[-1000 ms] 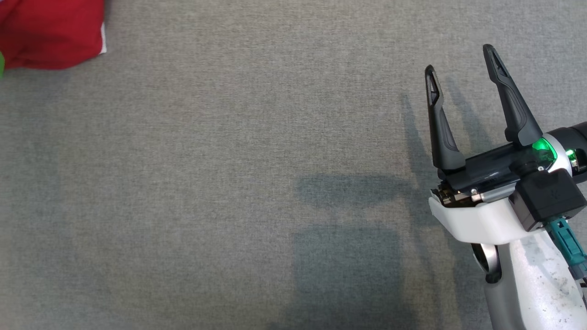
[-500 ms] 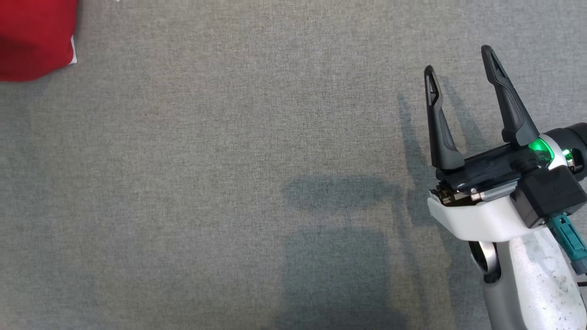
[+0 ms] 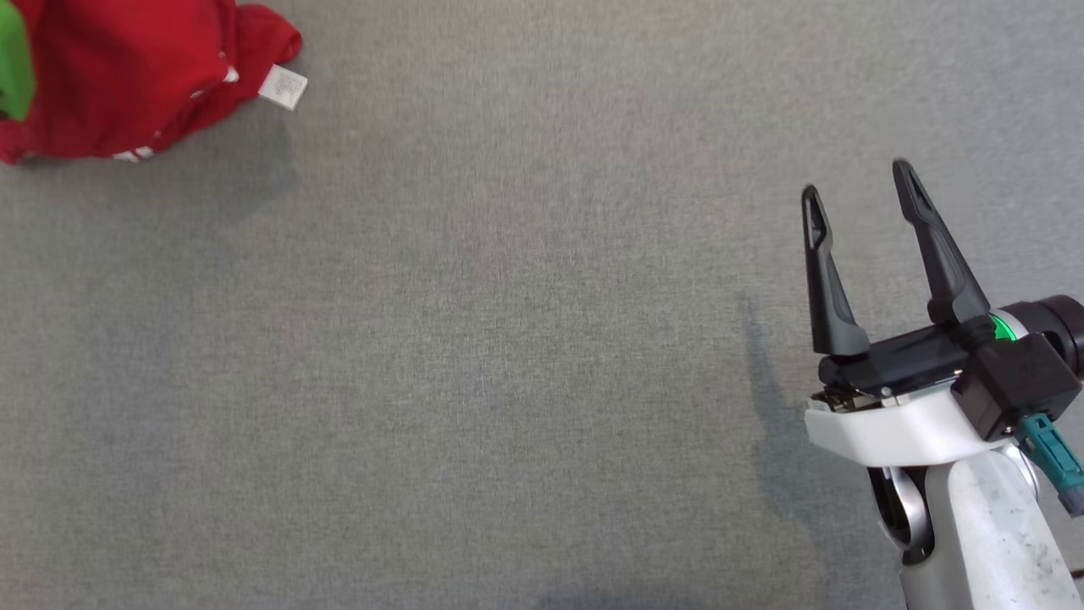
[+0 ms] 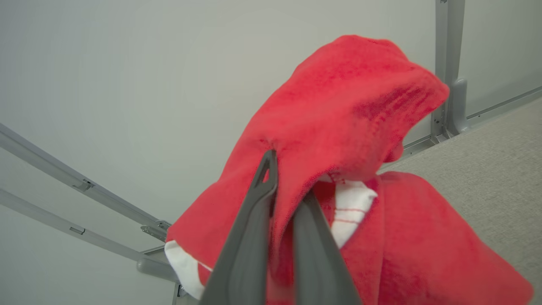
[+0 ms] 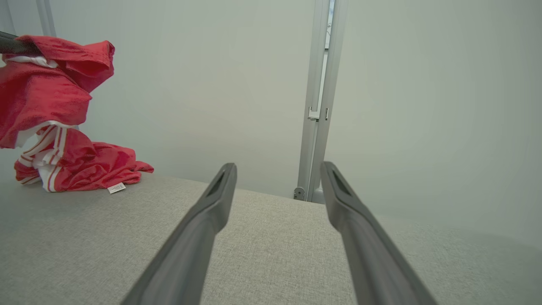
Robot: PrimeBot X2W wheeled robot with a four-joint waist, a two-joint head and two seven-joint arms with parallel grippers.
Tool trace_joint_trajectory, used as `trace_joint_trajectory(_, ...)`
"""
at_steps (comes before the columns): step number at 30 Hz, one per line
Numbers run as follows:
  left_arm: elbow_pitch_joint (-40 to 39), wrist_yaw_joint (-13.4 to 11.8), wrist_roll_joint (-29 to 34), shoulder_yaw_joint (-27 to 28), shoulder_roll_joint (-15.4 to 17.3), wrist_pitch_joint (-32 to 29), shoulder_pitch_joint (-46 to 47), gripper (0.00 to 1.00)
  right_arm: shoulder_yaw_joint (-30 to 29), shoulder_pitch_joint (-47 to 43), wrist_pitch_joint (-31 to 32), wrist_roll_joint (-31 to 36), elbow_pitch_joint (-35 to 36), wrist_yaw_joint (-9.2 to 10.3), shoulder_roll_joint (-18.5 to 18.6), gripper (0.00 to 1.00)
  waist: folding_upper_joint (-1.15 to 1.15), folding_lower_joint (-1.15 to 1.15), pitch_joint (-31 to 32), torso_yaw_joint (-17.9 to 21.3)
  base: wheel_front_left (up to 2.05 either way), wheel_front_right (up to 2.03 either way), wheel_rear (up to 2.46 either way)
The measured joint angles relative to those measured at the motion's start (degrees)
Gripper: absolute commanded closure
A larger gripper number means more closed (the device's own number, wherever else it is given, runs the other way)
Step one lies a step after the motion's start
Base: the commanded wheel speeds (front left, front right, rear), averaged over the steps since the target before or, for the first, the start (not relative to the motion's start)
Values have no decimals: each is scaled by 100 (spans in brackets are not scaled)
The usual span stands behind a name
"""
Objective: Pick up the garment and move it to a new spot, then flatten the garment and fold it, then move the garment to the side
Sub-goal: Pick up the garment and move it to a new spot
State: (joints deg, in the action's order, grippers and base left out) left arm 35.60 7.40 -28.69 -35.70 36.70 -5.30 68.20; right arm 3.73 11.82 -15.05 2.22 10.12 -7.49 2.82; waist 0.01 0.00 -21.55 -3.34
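The garment (image 3: 118, 80) is red with white striped trim and a white label (image 3: 283, 86); it is bunched at the head view's top left. In the left wrist view my left gripper (image 4: 288, 186) is shut on a fold of the garment (image 4: 338, 123), which drapes over the fingers. The right wrist view shows the garment (image 5: 55, 127) partly lifted, its lower part resting on the grey surface (image 5: 254, 245), with a dark finger (image 5: 10, 44) at its top. My right gripper (image 3: 855, 182) hovers open and empty at the right, far from the cloth.
A grey fabric surface (image 3: 508, 339) spreads across the head view. Pale wall panels with metal rails (image 5: 317, 97) rise behind its far edge. A green patch (image 3: 13, 59) sits at the head view's top left corner.
The left gripper has shut on the garment. The head view has shifted, so more of the garment and its label show, and the right gripper sits lower in the picture.
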Motion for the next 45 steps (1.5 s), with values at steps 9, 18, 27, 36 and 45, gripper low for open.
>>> trace_joint_trajectory(9, -977, 0, -327, -875, -436, -371, -10, 100, -207, -366, -1, -177, -88, 0, -2, 0, 0, 0, 846, 219, 0, 0, 0)
trace_joint_trajectory(18, -965, -31, -582, -1559, -1447, -103, -1014, 100, -168, -444, -1, -328, -157, 0, 0, 0, 0, 0, 1072, 799, 0, 0, 0)
trace_joint_trajectory(27, 266, -77, -668, -1884, -2417, 552, -1616, 100, -102, -322, -1, -515, -199, 0, 2, 0, -1, 0, 889, 1447, 0, 0, 0)
trace_joint_trajectory(36, 1252, -52, -876, -1889, -3014, 1251, -1786, 0, -91, -324, -1, -568, -291, 0, 1, 0, -1, 0, 659, 1870, 0, 0, 0)
trace_joint_trajectory(45, 1585, -27, -1118, -1822, -3217, 1814, -1861, 0, -98, -343, -1, -550, -455, 0, -1, 0, -1, 0, 786, 1658, 0, 0, 0)
